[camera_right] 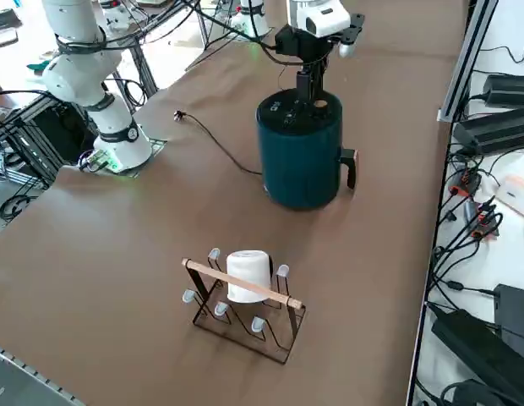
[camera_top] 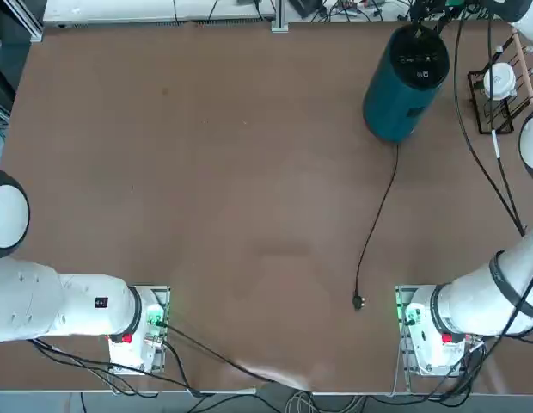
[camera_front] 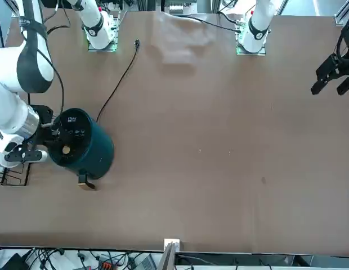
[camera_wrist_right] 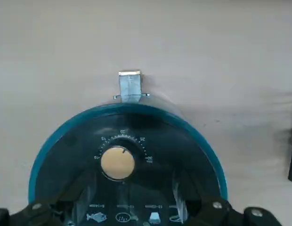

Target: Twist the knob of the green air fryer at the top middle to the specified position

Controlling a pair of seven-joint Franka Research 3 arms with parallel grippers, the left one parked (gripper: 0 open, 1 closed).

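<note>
Right gripper [camera_wrist_right: 133, 200] is hanging over the lid with its fingers spread wide, holding nothing, as seen from across the table. Next along is the tan knob [camera_wrist_right: 117, 163] on the black top (there's a little dial printed around it), then the green side of the upright air fryer [camera_front: 99, 153], and finally its black cord [camera_front: 119, 81] trailing across the brown table [camera_front: 219, 146].

The air fryer [camera_wrist_right: 193, 162] bears dial numbers [camera_wrist_right: 142, 139], fish icon [camera_wrist_right: 96, 217]
</note>
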